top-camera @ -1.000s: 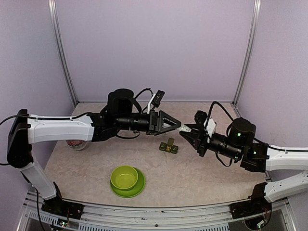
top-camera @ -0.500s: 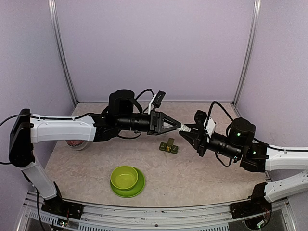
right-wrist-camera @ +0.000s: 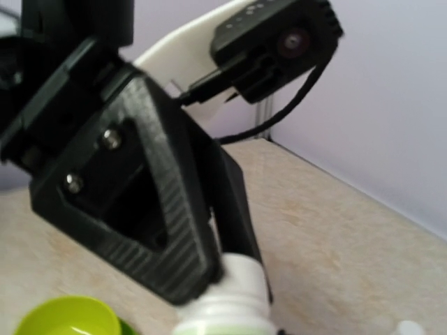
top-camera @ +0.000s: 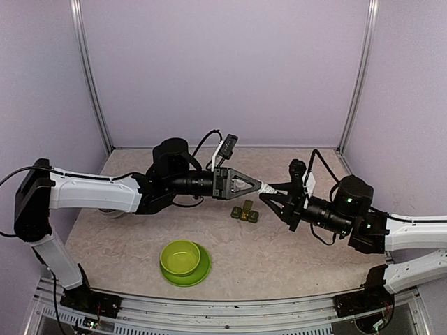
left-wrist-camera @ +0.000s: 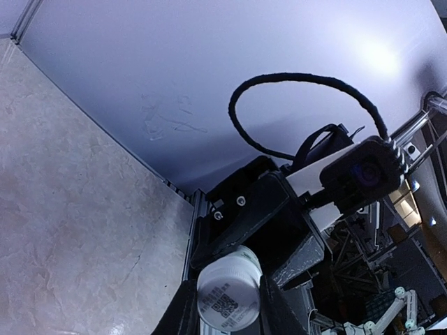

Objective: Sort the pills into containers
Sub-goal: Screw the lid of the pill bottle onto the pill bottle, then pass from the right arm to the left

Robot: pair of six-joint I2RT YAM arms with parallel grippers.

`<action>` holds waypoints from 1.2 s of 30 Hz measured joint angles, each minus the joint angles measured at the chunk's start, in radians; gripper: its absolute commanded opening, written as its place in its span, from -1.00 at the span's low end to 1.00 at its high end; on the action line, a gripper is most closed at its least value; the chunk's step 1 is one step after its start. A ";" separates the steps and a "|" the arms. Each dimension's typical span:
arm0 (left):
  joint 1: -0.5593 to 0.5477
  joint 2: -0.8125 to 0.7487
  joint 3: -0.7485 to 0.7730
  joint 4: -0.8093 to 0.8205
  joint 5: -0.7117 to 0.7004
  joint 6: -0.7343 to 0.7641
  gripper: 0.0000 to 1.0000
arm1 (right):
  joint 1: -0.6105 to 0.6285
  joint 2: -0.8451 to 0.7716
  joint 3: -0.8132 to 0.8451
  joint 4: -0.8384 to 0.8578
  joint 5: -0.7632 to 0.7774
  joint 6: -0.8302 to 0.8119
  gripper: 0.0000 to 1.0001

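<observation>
Smooth white plastic bottle (left-wrist-camera: 228,301), glossy bowl (top-camera: 181,257)

Pill box (top-camera: 245,213) dark green; bowl (top-camera: 180,255) lime green on matching green plate (top-camera: 203,270); bottle (top-camera: 269,188) white, black printed code on its end; tabletop (top-camera: 300,255) beige, marbled; walls (top-camera: 223,70) pale lilac.

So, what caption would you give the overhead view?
Left gripper and right gripper clamp a white bottle near the pill box.

Bottle (top-camera: 269,188) sits right between the left gripper (top-camera: 260,185) and the right gripper (top-camera: 271,196), tips meeting over the table (top-camera: 293,262). Pill box (top-camera: 244,213) is on the table just under them. The bowl (top-camera: 180,257) is on its plate (top-camera: 201,273), nearer the front edge, on the left gripper's side.
</observation>
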 measured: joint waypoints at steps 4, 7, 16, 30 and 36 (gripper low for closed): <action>0.000 0.000 -0.016 0.055 0.008 0.019 -0.72 | 0.000 0.004 -0.003 0.029 -0.016 0.114 -0.99; 0.000 0.000 -0.027 0.080 0.015 0.038 -0.72 | 0.000 0.004 -0.009 0.043 -0.031 0.199 -0.98; -0.005 -0.001 -0.036 0.116 0.052 0.081 -0.72 | 0.000 -0.016 -0.017 0.043 -0.089 0.377 -0.92; 0.004 -0.037 -0.056 0.122 0.049 0.086 -0.70 | -0.001 -0.021 -0.016 -0.037 -0.037 0.373 0.82; 0.042 -0.079 -0.060 0.068 0.008 0.121 -0.69 | -0.003 -0.051 -0.016 -0.113 0.023 0.343 1.00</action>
